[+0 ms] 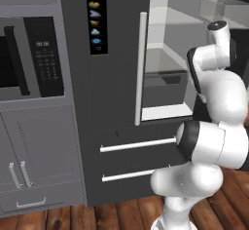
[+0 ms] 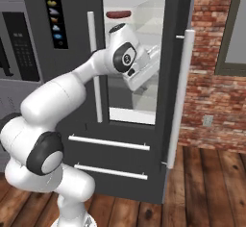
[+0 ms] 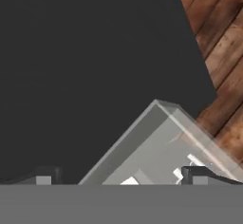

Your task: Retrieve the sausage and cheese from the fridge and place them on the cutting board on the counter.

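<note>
The fridge [image 1: 114, 87] [image 2: 72, 91] has its left door shut and its right door [image 2: 174, 101] swung open, showing pale shelves inside. The sausage [image 2: 118, 14], a reddish-brown link, lies on an upper shelf. My gripper [image 2: 152, 59] is outside the open compartment, well below the sausage and to its right. In the hand view the gripper [image 3: 121, 178] is open, its fingertips [image 3: 199, 174] far apart with nothing between them, above a glass shelf corner [image 3: 156, 142], a dark fridge surface and the wood floor. The cheese, the cutting board and the counter are out of view.
A grey cabinet with a black-panelled oven [image 1: 29, 58] stands left of the fridge. Two lower drawers with silver bars [image 1: 138, 145] [image 2: 108, 143] sit under the doors. The open door's long handle [image 2: 182, 96] hangs near my arm. A brick wall [image 2: 216, 101] is on the right.
</note>
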Motion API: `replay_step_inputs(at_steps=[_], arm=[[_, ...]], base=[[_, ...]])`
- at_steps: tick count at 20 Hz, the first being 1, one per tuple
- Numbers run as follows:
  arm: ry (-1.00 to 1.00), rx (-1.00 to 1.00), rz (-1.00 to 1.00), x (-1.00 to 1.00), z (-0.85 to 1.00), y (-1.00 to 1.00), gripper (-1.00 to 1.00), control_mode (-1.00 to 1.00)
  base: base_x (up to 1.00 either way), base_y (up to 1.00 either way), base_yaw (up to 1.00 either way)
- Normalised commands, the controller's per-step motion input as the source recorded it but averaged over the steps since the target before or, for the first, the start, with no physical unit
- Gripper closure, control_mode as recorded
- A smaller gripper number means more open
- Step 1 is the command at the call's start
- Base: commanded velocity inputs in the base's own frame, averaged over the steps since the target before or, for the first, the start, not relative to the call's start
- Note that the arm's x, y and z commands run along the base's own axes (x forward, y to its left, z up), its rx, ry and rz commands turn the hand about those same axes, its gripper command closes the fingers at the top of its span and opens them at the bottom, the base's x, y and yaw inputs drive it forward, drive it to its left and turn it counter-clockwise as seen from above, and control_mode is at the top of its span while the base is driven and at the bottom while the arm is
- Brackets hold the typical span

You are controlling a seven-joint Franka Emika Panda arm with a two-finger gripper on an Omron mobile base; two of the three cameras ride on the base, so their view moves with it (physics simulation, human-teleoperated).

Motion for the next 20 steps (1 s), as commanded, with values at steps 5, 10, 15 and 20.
replay_step_inputs(at_steps=[5,10,15,20], arm=[[0.00,0.01,-0.06,-0.11,0.00,-0.75,-1.00,-1.00],[0.01,-0.02,0.19,-0.17,0.00,0.32,-1.00,-1.00],[0.12,-0.11,0.51,-0.17,0.00,0.67,-1.00,-1.00],[0.08,-0.18,0.76,-0.23,0.00,0.45,-1.00,-1.00]], base=[[0.00,0.00,0.00],[0.00,0.00,0.00],[0.00,0.00,0.00],[0.00,0.00,0.00]])
